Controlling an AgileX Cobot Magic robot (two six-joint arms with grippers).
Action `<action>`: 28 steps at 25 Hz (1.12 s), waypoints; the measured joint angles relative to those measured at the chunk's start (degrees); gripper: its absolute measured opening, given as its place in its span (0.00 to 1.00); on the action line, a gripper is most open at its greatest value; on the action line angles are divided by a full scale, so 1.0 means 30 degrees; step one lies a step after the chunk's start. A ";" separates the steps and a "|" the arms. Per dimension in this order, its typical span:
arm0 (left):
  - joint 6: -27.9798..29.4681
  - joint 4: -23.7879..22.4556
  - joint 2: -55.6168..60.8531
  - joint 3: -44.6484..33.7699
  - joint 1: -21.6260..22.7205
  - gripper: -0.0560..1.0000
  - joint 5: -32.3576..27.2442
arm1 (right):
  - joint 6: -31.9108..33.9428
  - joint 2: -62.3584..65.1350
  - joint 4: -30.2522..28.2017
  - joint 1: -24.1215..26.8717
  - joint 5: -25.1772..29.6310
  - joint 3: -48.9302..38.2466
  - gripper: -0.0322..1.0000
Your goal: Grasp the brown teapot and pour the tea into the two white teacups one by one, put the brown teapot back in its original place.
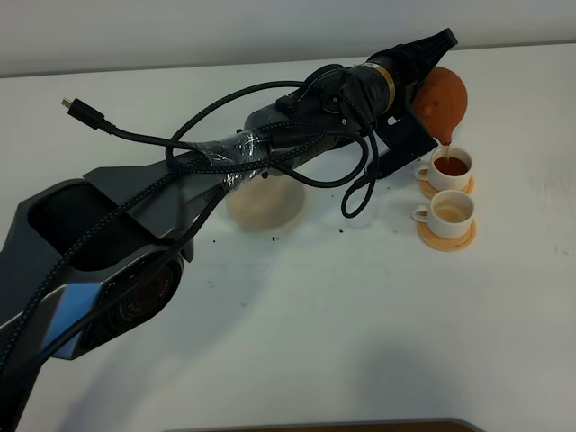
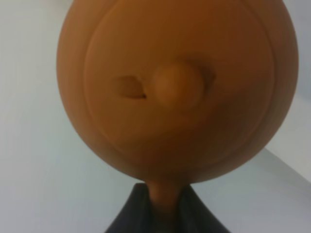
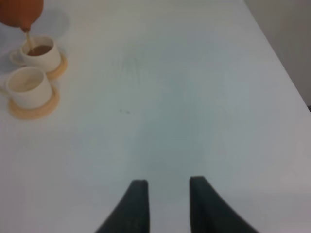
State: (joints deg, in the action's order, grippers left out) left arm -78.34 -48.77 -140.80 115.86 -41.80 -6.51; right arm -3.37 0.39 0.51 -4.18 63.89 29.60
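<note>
The left tool [image 2: 165, 216] pinched the handle of the brown teapot [image 1: 443, 97], which was tipped just above the tea-filled teacup [image 1: 437, 176], pouring into it. The other teacup [image 1: 449, 212] sat just beside that cup. The right tool [image 3: 167, 199] was spread apart, holding nothing.

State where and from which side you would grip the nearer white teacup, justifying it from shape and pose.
Probably its side handle: the nearer teacup stands upright on its orange saucer, handle pointing left in the high view. Come down from above on that side, closing across the loop and keeping the cup level.
</note>
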 joint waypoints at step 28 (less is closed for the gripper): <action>0.0652 0.0094 0.0000 0.0000 0.0000 0.19 0.0352 | 0.0000 0.0000 0.0000 0.0000 0.0000 0.0000 0.26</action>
State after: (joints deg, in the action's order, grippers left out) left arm -76.39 -48.49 -140.80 115.86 -41.80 -5.45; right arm -3.37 0.39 0.51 -4.18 63.89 29.60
